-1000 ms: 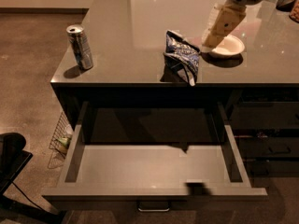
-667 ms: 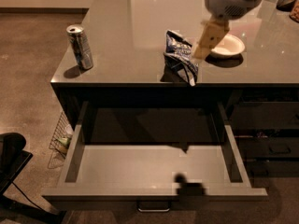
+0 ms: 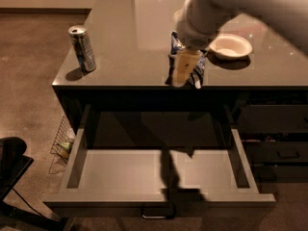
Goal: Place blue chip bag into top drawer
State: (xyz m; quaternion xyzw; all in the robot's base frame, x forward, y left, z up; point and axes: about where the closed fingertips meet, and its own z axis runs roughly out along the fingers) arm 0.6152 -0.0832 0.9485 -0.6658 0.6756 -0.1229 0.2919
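The blue chip bag (image 3: 198, 66) stands crumpled near the front edge of the dark counter, mostly hidden behind my arm. My gripper (image 3: 182, 70) hangs in front of the bag, its pale fingers pointing down at the counter's front edge. The white arm reaches in from the upper right. The top drawer (image 3: 125, 174) is pulled wide open below the counter, with a flat grey floor and a metal bar handle at its front. Nothing lies in the drawer; the arm's shadow falls across its floor.
A silver-blue drink can (image 3: 83, 48) stands at the counter's left front corner. A white bowl (image 3: 232, 45) sits to the right of the bag. Narrower dark drawers (image 3: 279, 148) are at the right. A wire basket (image 3: 62, 141) and a black base part (image 3: 12, 167) are on the floor at the left.
The arm has swung left and forward, from over the white bowl to in front of the chip bag. Its shadow in the drawer moved left too. The bag, can and bowl have not moved.
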